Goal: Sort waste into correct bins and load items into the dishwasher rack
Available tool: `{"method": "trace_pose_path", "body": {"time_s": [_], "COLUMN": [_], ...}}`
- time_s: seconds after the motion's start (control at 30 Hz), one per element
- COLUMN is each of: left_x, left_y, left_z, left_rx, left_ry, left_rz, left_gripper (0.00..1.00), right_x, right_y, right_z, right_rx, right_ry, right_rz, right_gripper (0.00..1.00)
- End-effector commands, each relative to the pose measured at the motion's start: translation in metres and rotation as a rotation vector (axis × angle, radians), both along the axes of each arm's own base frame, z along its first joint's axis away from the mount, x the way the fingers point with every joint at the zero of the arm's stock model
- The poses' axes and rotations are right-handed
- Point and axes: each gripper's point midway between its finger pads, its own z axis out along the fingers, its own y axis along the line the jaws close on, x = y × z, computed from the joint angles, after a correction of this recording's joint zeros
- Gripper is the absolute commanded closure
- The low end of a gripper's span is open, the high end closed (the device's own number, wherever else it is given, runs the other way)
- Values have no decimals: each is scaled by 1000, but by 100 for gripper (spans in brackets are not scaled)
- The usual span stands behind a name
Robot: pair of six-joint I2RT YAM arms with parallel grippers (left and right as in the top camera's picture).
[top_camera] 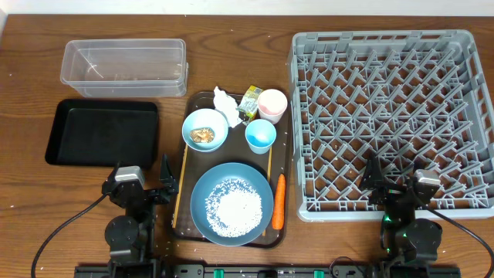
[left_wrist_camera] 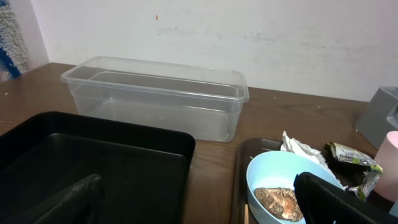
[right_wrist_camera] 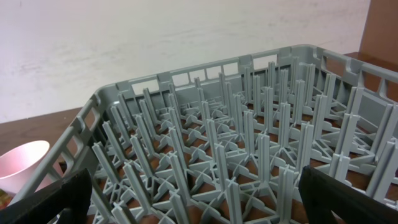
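On serving tray [top_camera: 236, 147]: blue plate [top_camera: 251, 179] holds rice [top_camera: 230, 208], small bowl [top_camera: 212, 117] holds brown lump [top_camera: 203, 135]; left hand [top_camera: 142, 174], right hand [top_camera: 394, 174] both released

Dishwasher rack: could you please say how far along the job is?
Done: nothing; dishwasher rack, clear tub and black tray are empty. In hand: nothing; left fingers and right fingers stand open. Left: plate with rice, bowl, blue cup, pink cup, carrot, tissue, wrapper, all on the brown tray.

The brown serving tray [top_camera: 280, 154] carries one blue plate [top_camera: 231, 202], one bowl [top_camera: 204, 130], two cups, namely a light-blue cup [top_camera: 261, 135] and a pink cup [top_camera: 272, 102], one carrot [top_camera: 279, 202], one tissue [top_camera: 225, 102], one wrapper [top_camera: 249, 100] and two chopsticks [top_camera: 180, 185]. Left of it are two bins, one clear tub [top_camera: 123, 68] and one black tray [top_camera: 102, 133]. Right of it is one rack [top_camera: 394, 116].
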Motion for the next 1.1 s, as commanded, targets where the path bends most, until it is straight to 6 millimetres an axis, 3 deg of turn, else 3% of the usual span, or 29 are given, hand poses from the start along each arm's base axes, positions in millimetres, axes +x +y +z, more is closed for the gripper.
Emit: {"method": "trace_pose_path", "body": {"time_s": [0.0,1.07], "left_x": [-2,-1], "left_y": [1,1], "left_z": [-15,-14], "left_rx": [8,8], "left_ry": [51,49], "left_rz": [7,7], "left_gripper": [2,2], "right_x": [0,0], "right_y": [-2,-8], "right_z": [-3,4], "right_rx": [10,7], "right_ry": [5,-20], "right_rz": [-10,-44], "right_gripper": [1,1]}}
